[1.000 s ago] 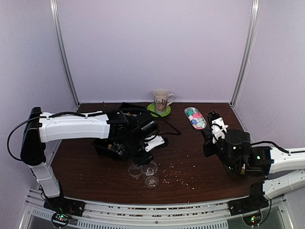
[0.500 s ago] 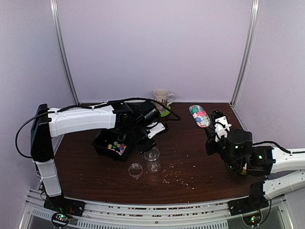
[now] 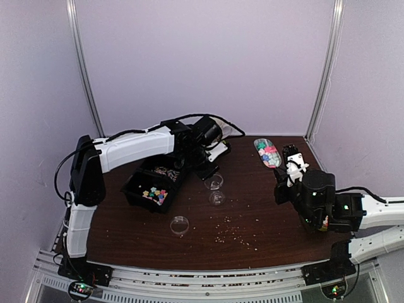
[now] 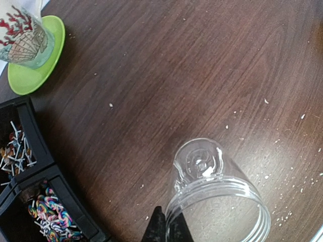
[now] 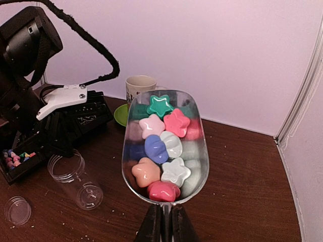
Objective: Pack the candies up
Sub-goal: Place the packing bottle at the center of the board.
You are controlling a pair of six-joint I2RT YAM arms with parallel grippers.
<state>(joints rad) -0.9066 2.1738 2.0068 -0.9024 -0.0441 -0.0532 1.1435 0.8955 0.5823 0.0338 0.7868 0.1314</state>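
My right gripper [image 5: 165,214] is shut on the handle of a clear scoop [image 5: 197,151] holding several star-shaped candies [image 5: 156,146] in pink, blue, white and green; in the top view the scoop [image 3: 267,153] is held above the table's back right, with the gripper [image 3: 288,167] in front of it. My left gripper [image 4: 168,223] is shut on the rim of an empty clear jar [image 4: 217,186], tilted on its side just above the table. In the top view the left gripper [image 3: 208,169] and jar [image 3: 215,190] are left of the scoop. More candies [image 3: 154,194] lie in a black tray [image 3: 134,192].
A loose clear lid [image 3: 180,224] lies near the front centre. Pale crumbs [image 3: 237,232] are scattered over the wood. A patterned mug [image 4: 22,33] stands on a green saucer [image 4: 43,65] at the back. The tray holds thin sticks [image 4: 15,151] and swirled candies [image 4: 48,217].
My left arm has swung away from the front centre toward the back, carrying the jar with it and uncovering the black tray. The scoop has shifted slightly.
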